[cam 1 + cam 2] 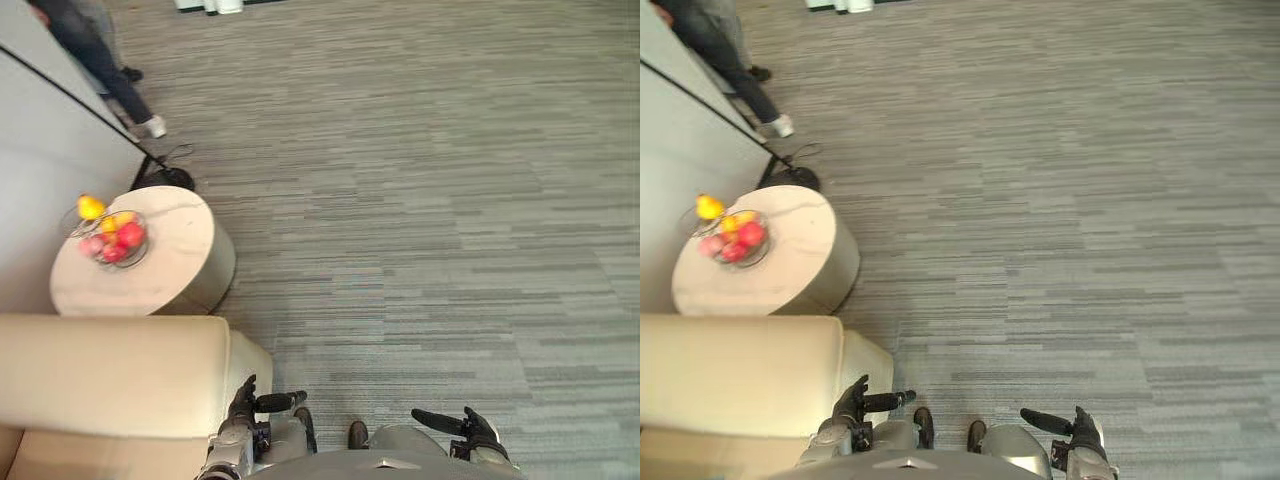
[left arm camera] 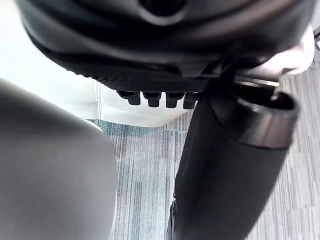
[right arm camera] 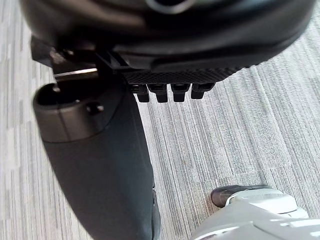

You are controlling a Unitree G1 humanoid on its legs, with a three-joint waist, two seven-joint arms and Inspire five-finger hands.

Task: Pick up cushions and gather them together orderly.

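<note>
A cream padded sofa (image 1: 110,375) fills the lower left corner, its broad rounded arm facing up. Whether any part of it is a loose cushion cannot be told.

The left hand (image 1: 243,403) hangs low just beside the sofa's outer corner, with the fingers loosely extended, the thumb stuck out sideways and nothing in its grasp. The right hand (image 1: 478,430) hangs over the carpet on the other side. It is likewise relaxed and spread, holding nothing, and its thumb points inward.

Just beyond the sofa stands a round pale stone-topped side table (image 1: 175,280) with a drum base. On it is a wire bowl of red and yellow fruit (image 1: 118,240), and one yellow fruit (image 1: 90,207) sits at the bowl's far edge. A white partition panel (image 1: 40,150) runs behind the table, with its black foot (image 1: 165,178) on the floor beside it. A person's legs in dark trousers (image 1: 95,50) stand by the panel's far end.

Grey striped carpet (image 1: 420,200) lies open ahead and to the right.
</note>
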